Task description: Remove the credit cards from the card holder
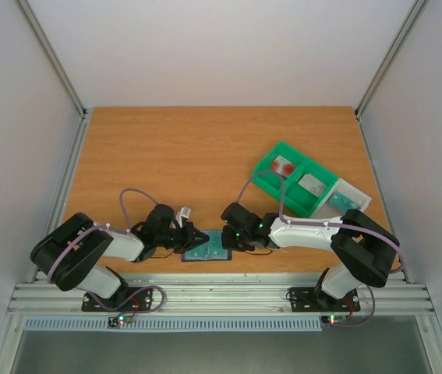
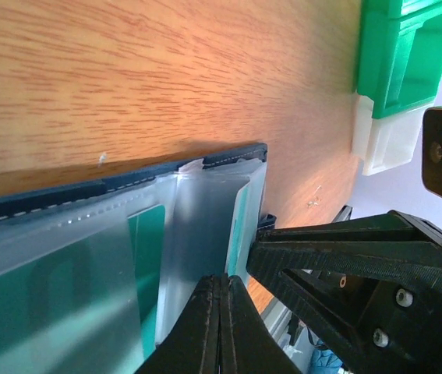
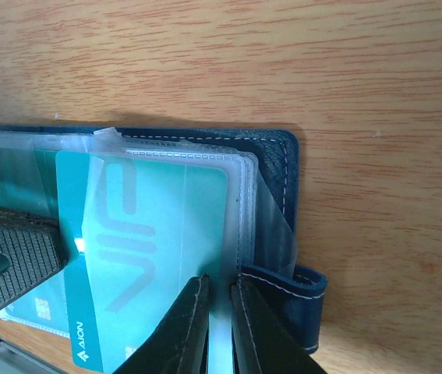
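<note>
The card holder [image 1: 207,251] lies open on the tabletop [image 1: 205,156], between both grippers. A teal credit card [image 3: 150,234] sits inside its clear sleeves [image 3: 248,202]. The left gripper [image 2: 221,284] has its jaws squeezed shut on a sleeve. The right gripper [image 3: 219,282] has narrow jaws, maybe pinching the sleeves' edge.

Both arms fold low along the near edge of the worktop, elbows out toward the near corners. Their forearms reach inward, so the two hands face each other closely at the middle of that edge. The left hand [image 1: 199,239] has its fingers [image 2: 201,331] pressed flat together. The right hand [image 1: 227,235] seems all but closed, its fingers [image 3: 188,331] parted by a thin slit.
</note>
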